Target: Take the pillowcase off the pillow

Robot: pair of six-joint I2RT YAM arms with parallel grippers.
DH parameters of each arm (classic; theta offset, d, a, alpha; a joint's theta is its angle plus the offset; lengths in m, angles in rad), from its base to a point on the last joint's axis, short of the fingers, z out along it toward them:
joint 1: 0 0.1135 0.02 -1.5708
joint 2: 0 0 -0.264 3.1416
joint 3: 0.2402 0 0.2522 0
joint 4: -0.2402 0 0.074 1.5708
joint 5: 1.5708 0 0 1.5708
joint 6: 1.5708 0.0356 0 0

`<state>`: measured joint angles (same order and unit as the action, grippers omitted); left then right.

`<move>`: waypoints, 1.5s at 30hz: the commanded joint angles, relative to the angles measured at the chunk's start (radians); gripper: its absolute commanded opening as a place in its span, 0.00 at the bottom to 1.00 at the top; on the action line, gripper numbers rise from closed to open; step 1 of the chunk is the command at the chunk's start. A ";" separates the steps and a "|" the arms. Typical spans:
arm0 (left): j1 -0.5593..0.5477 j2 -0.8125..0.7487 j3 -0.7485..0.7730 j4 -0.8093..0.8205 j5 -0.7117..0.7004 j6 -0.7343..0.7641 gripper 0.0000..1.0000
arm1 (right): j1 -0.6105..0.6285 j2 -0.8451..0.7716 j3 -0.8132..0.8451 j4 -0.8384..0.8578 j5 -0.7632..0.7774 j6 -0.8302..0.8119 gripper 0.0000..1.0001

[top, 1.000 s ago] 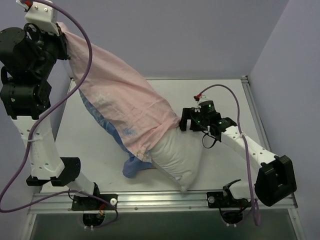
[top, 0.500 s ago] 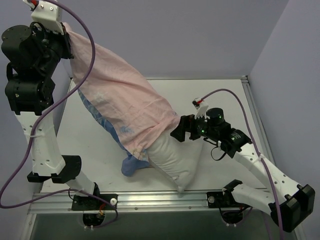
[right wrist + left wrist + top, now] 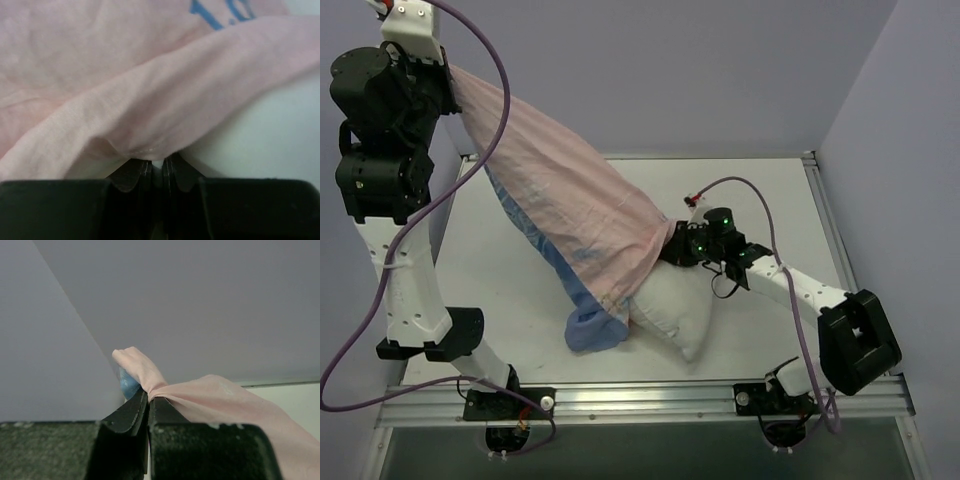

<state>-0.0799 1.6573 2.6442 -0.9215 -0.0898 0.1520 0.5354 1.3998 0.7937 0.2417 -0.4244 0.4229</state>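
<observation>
Swung in since a second ago, the right claw (image 3: 675, 250) now meets the pillowcase (image 3: 570, 200) mouth. That cover hangs stretched from the raised left claw (image 3: 148, 402), clenched on its pink corner. Roughly half the pillow (image 3: 670, 312) lies bared on the table (image 3: 770, 190), the rest still sleeved. The right claw is pinched shut under the hem, seemingly on white pillow cloth
</observation>
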 commanded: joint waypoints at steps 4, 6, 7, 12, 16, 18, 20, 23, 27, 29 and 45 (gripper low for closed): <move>0.182 0.002 0.129 0.271 -0.225 0.075 0.02 | -0.306 0.053 -0.019 -0.136 0.174 -0.090 0.00; 0.312 0.013 0.163 0.289 -0.181 0.008 0.02 | -0.400 0.030 -0.028 -0.134 0.173 -0.099 0.00; 0.447 0.012 0.160 0.300 -0.156 -0.018 0.02 | -0.490 0.021 -0.037 -0.133 0.176 -0.105 0.00; 0.702 -0.031 0.062 0.368 -0.044 -0.140 0.02 | -0.736 -0.001 -0.034 -0.130 0.154 -0.145 0.00; 0.772 -0.028 0.056 0.378 -0.018 -0.186 0.02 | -0.865 0.011 -0.018 -0.093 0.121 -0.110 0.00; 0.802 -0.015 0.078 0.377 -0.016 -0.199 0.02 | -0.951 0.025 0.004 -0.073 0.095 -0.089 0.00; 0.812 -0.010 0.079 0.377 0.020 -0.201 0.02 | -0.979 0.034 0.030 -0.088 0.087 -0.095 0.00; 0.798 -0.068 -0.068 0.411 0.442 -0.215 0.02 | -0.852 0.015 0.073 -0.108 0.059 -0.133 0.00; 0.426 -0.197 -0.318 0.250 0.489 -0.001 0.09 | -0.666 0.008 0.098 -0.087 -0.167 -0.158 0.00; 0.219 -0.209 -0.433 0.179 0.493 0.023 0.37 | -0.606 -0.004 0.119 -0.120 -0.227 -0.194 0.00; -0.712 0.189 -0.732 0.251 0.216 0.305 0.98 | -0.342 -0.179 -0.204 -0.127 -0.315 -0.087 0.00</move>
<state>-0.7742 1.8099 1.8053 -0.7528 0.1516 0.4149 0.1619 1.2430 0.6739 0.2577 -0.6712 0.3077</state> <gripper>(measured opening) 0.976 0.092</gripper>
